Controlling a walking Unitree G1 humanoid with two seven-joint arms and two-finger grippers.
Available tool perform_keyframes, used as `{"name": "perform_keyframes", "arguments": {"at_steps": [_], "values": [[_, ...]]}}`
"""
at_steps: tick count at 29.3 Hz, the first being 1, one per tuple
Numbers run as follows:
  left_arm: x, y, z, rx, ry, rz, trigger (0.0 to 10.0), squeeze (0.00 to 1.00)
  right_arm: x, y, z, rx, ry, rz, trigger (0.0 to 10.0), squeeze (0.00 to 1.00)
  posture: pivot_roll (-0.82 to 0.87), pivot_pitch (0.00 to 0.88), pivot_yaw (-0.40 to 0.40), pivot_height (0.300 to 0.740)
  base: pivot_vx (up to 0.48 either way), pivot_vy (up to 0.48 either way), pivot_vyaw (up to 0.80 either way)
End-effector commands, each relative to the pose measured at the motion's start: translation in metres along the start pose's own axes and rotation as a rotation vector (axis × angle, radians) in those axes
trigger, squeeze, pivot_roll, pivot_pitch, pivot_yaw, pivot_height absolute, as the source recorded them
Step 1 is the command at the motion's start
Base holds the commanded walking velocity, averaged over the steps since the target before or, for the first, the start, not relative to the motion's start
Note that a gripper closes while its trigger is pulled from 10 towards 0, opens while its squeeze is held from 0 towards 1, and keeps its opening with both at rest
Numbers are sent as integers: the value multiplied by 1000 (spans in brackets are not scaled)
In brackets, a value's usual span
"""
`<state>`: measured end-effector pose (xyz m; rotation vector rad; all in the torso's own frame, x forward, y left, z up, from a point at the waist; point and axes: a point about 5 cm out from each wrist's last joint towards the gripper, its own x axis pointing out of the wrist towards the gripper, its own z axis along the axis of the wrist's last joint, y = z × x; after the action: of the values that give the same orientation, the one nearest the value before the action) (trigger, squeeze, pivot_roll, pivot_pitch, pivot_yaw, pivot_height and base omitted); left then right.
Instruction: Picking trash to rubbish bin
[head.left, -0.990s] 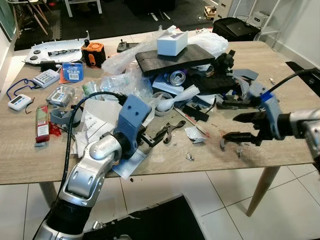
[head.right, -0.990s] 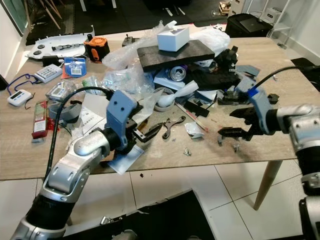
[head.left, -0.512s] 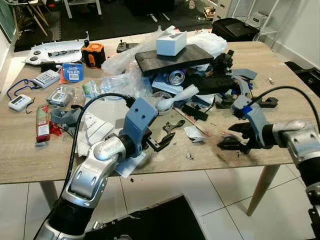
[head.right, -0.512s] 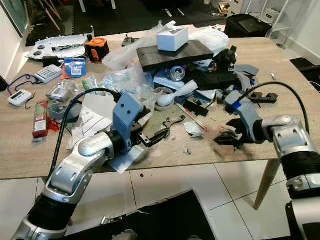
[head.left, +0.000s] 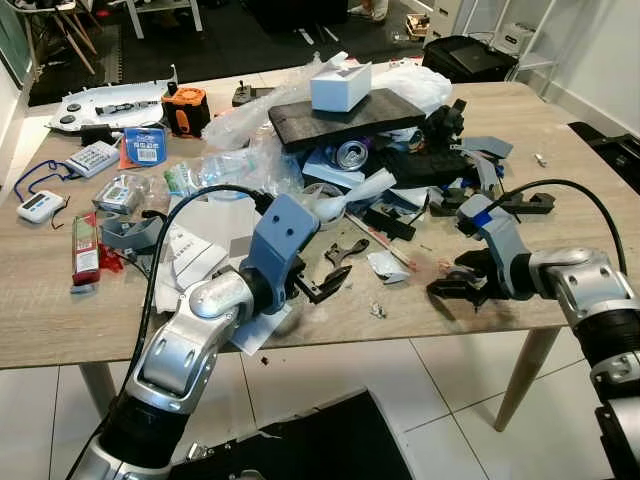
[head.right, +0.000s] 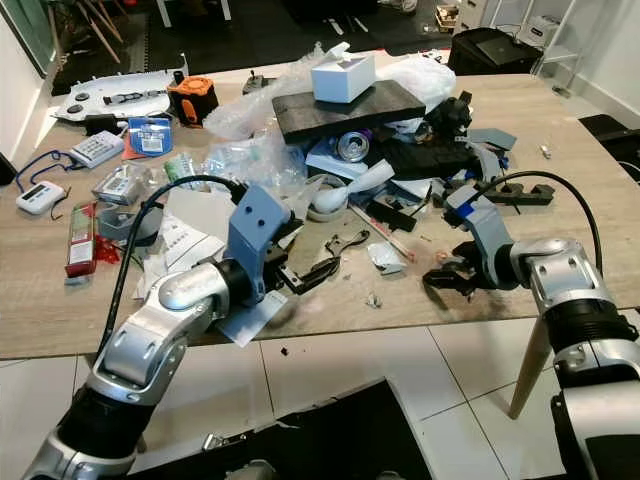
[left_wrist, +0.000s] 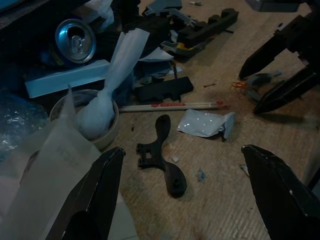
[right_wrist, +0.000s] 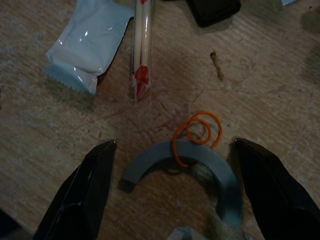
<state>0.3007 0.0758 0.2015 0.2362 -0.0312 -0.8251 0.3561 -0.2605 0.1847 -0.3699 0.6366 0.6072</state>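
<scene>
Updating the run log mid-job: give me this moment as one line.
right gripper: open, straddling grey curved scrap | orange wire loop: on scrap | left gripper: open, above black bracket | nothing held

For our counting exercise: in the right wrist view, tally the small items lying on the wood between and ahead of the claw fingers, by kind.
White sachet: 1
Wrapped chopsticks: 1
Grey curved strip: 1
Orange wire loop: 1
Brown splinter: 1
Total: at least 5
</scene>
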Motion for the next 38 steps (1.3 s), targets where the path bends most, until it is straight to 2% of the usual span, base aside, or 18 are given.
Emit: {"name": "perform_keyframes", "arguments": {"at_steps": [1,5,6,11,18,28,30,31,32,33,34,35,38], "values": [[0,-3,-2,6,16,-21,10000,0,5,4,-20,45,92,29,10000,0,5,162,63,740,0,0,0],[0,-4,-2,9,22,-26,10000,0,3,4,-24,9,143,38,10000,0,5,162,63,740,0,0,0],[0,-4,-2,9,27,-28,10000,0,0,1,-28,-19,187,20,10000,0,5,162,63,740,0,0,0],[-1,-4,-3,9,34,-30,10000,0,-6,-3,-31,-29,230,-1,10000,0,5,169,62,740,0,0,0],[0,-5,-3,9,38,-32,10000,0,-8,-3,-34,-45,264,4,10000,0,3,171,55,740,0,0,0],[-1,-5,-5,5,44,-25,10000,0,-4,1,-35,-54,288,34,9843,0,-12,176,49,740,0,0,0],[0,-5,-4,4,43,-20,10000,0,-4,2,-35,-53,287,40,7333,0,-12,176,49,740,0,0,0],[0,-5,-4,3,43,-17,10000,0,-4,2,-35,-52,287,45,3922,0,-12,176,49,740,0,0,0],[0,-5,-4,3,43,-17,10000,0,-4,2,-35,-52,287,45,3922,0,-12,176,49,740,0,0,0],[0,-5,-5,3,43,-16,10000,0,-4,2,-35,-52,287,46,2510,0,-12,176,49,740,0,0,0],[-1,-5,-5,2,44,-16,10000,0,-5,2,-35,-52,287,46,2000,0,-12,179,44,740,0,0,0],[-1,-5,-5,1,44,-16,10000,0,-5,2,-35,-51,287,47,0,0,-12,179,44,740,0,0,0],[-1,-6,-6,0,46,-14,10000,0,-5,2,-35,-49,287,48,0,0,-12,179,44,740,0,0,0]]}}
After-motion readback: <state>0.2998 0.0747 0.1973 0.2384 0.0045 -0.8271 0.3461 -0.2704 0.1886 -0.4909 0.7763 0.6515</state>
